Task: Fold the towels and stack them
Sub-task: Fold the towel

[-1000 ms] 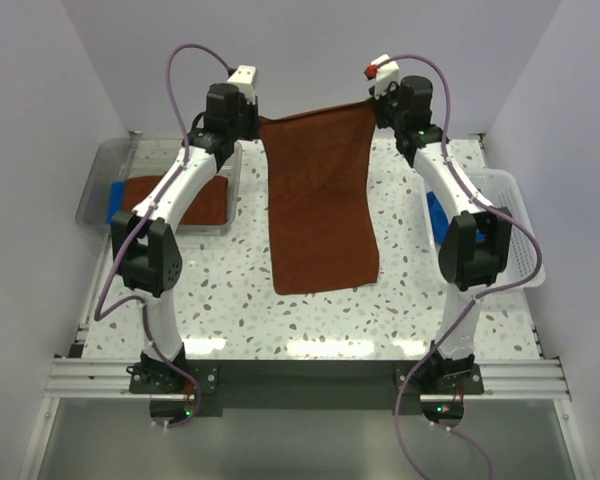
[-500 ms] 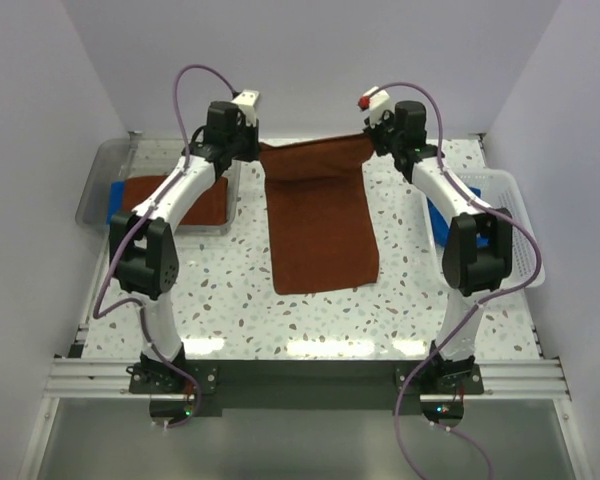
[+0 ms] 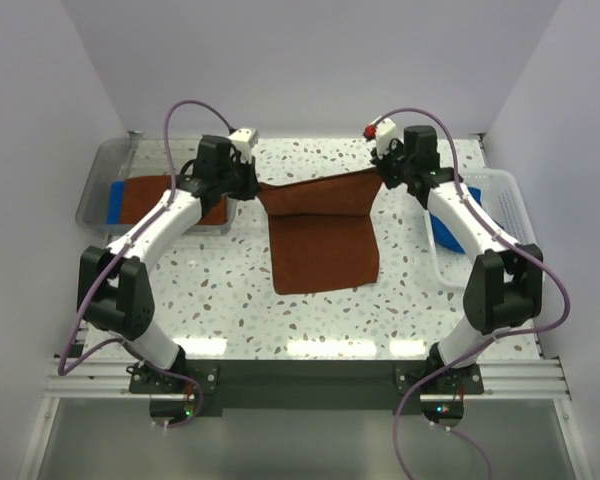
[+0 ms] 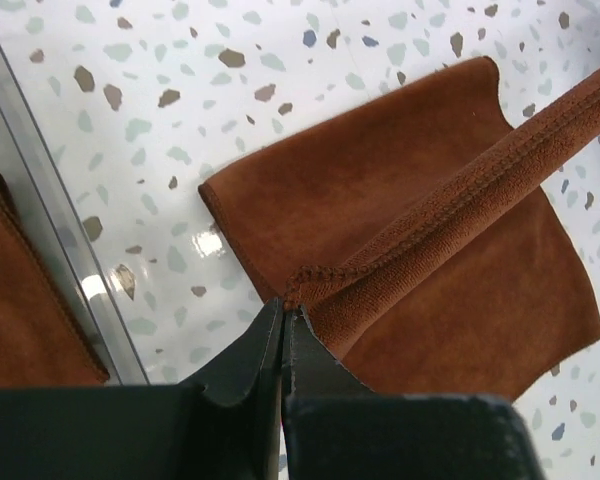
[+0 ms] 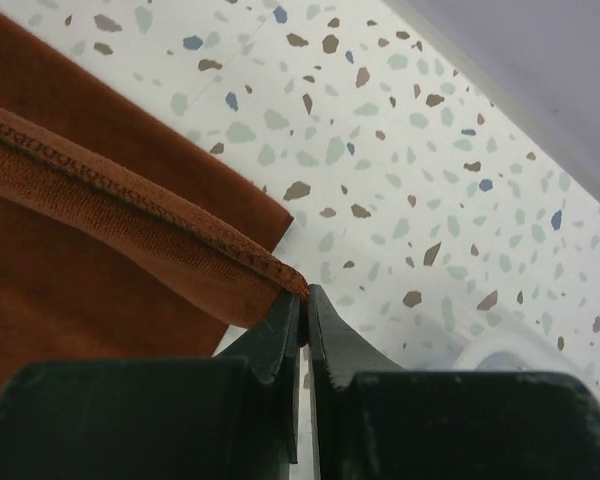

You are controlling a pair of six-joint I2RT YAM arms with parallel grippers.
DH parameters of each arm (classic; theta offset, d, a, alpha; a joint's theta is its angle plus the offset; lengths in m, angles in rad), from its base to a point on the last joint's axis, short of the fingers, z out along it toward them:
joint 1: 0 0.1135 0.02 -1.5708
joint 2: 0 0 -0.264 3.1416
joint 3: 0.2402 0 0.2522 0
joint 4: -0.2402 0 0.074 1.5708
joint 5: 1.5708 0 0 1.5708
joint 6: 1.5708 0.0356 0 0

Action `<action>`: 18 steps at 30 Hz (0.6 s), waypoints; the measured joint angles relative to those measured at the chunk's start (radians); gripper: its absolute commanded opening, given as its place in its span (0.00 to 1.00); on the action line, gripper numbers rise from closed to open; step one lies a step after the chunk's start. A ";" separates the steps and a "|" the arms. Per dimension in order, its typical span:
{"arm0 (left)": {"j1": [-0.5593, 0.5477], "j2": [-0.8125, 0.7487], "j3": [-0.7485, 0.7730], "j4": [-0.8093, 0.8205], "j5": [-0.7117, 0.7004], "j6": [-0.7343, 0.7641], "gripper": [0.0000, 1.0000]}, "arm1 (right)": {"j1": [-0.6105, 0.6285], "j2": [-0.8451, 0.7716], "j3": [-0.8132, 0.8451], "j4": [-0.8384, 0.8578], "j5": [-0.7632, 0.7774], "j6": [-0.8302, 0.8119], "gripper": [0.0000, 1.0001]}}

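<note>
Tray [image 3: 92,195] — brown towel [image 3: 143,190]; basket [image 3: 515,215] — blue towel [image 3: 442,230]

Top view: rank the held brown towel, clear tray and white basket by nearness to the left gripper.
1. Brown towel: its corner is pinched in the left gripper itself.
2. Clear tray: just to its left.
3. White basket: far right side.

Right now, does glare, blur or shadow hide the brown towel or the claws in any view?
Top view: evenly lit, sharp; a near-edge glare band on the table, clear of the brown towel. Left wrist view: small glare spots beside the towel; left claw dark, its pinch on the hem readable. Right wrist view: hem stitching sharp, right claw dark, no glare on either.
</note>
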 measured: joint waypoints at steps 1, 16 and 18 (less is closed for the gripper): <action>-0.003 -0.011 -0.017 -0.001 0.002 -0.006 0.00 | 0.000 -0.018 -0.016 -0.014 0.001 0.001 0.04; -0.100 -0.086 -0.137 -0.026 -0.042 -0.018 0.00 | 0.002 -0.148 -0.161 -0.088 0.057 0.085 0.06; -0.101 -0.091 -0.137 -0.027 -0.060 -0.024 0.00 | 0.003 -0.148 -0.161 -0.087 0.058 0.093 0.05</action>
